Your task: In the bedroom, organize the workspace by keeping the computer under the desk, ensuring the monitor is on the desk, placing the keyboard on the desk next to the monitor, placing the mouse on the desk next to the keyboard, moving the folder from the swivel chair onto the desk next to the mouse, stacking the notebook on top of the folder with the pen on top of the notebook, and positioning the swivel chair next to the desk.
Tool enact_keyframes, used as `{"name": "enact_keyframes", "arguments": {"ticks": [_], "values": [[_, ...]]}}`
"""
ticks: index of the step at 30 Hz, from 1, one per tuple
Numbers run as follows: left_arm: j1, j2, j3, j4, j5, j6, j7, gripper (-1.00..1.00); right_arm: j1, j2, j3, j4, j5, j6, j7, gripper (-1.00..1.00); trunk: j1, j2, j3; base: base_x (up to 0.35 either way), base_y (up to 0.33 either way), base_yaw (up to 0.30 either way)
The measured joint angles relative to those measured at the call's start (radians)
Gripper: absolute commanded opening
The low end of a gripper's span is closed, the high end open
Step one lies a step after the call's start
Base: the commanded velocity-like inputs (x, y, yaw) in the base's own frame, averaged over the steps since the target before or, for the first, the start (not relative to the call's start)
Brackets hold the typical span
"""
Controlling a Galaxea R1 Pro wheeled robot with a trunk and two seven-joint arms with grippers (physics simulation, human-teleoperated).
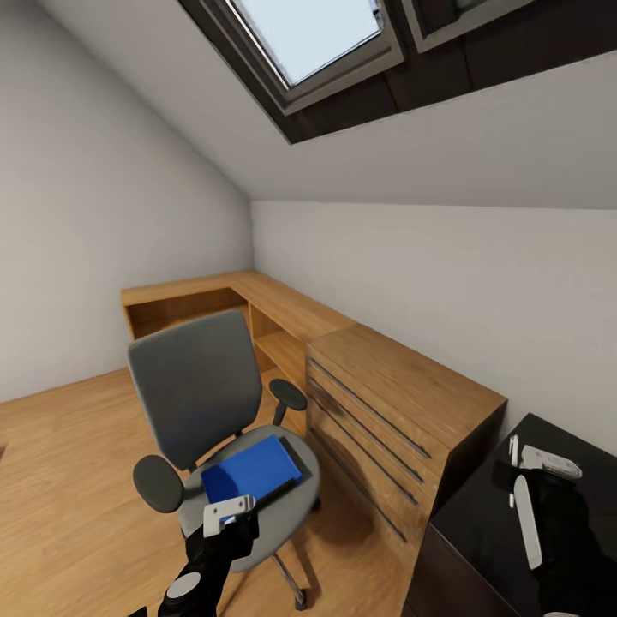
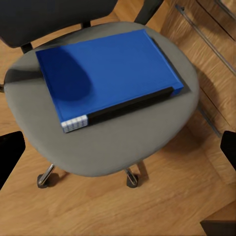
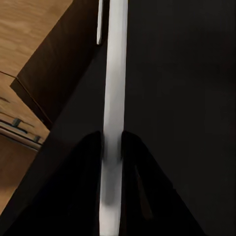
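Nowhere can we read any brand, label or writing. We find the flat bright blue rectangular folder (image 2: 108, 69) lying on the seat of the grey upholstered swivel chair (image 1: 195, 394); along one long side it shows a black spine that ends in a small white checked patch. The chair stands on the oak plank floor (image 1: 68, 480) just beside the oak dresser with bar handles (image 1: 390, 420). Our left gripper (image 1: 228, 509) hovers above the seat's near edge with its jaws spread apart and holding nothing; in the left wrist view only their dark tips enter at the frame's sides. Our right gripper (image 1: 536, 480) is over the black-topped counter (image 1: 480, 531), its jaws closed on the thin white stick-like pen (image 3: 113, 98), whose lower part sticks out below the dark fingers. The slim white piece (image 1: 513, 458) beside its shaft is the pen's own clip.
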Motion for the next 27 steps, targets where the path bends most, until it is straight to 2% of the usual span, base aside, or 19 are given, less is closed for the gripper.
{"name": "enact_keyframes", "arguments": {"ticks": [4, 10, 15, 19, 25, 26, 27], "values": [[0.000, 0.000, 0.001, -0.003, 0.000, -0.001, 0.000, 1.00, -0.001, -0.001, 0.008, 0.028, 0.006, 0.000, 0.000, -1.00, 0.011, -0.021, -0.009, 0.000, -0.002, 0.000], [0.000, 0.000, 0.001, -0.007, -0.001, -0.001, 0.000, 1.00, -0.005, -0.026, 0.011, 0.110, 0.009, -0.001, 0.005, -1.00, 0.034, -0.063, -0.028, 0.000, 0.000, 0.000], [0.000, 0.000, 0.001, -0.008, 0.000, -0.001, 0.000, 1.00, -0.007, -0.035, 0.012, 0.134, 0.008, -0.001, 0.008, -1.00, 0.054, -0.098, -0.044, 0.000, 0.000, 0.000], [0.000, 0.000, 0.001, -0.012, 0.000, -0.001, 0.000, 1.00, -0.007, -0.036, 0.029, 0.139, 0.006, -0.001, 0.008, -1.00, 0.069, -0.126, -0.056, 0.000, 0.000, 0.000], [0.000, 0.000, 0.000, -0.018, 0.000, -0.001, 0.000, 1.00, -0.007, -0.036, 0.039, 0.140, 0.007, -0.001, 0.007, -1.00, 0.069, -0.126, -0.056, 0.000, 0.000, 0.000], [0.000, 0.000, 0.000, -0.022, 0.000, -0.001, 0.000, 1.00, -0.007, -0.036, 0.040, 0.140, 0.007, -0.001, 0.007, 1.00, 0.069, -0.126, -0.056, 0.000, 0.000, 0.000], [0.000, 0.000, 0.000, -0.023, 0.000, -0.001, 0.000, 1.00, -0.007, -0.036, 0.040, 0.139, 0.006, -0.002, 0.009, 1.00, 0.069, -0.126, -0.056, 0.000, 0.000, 0.000]]}}
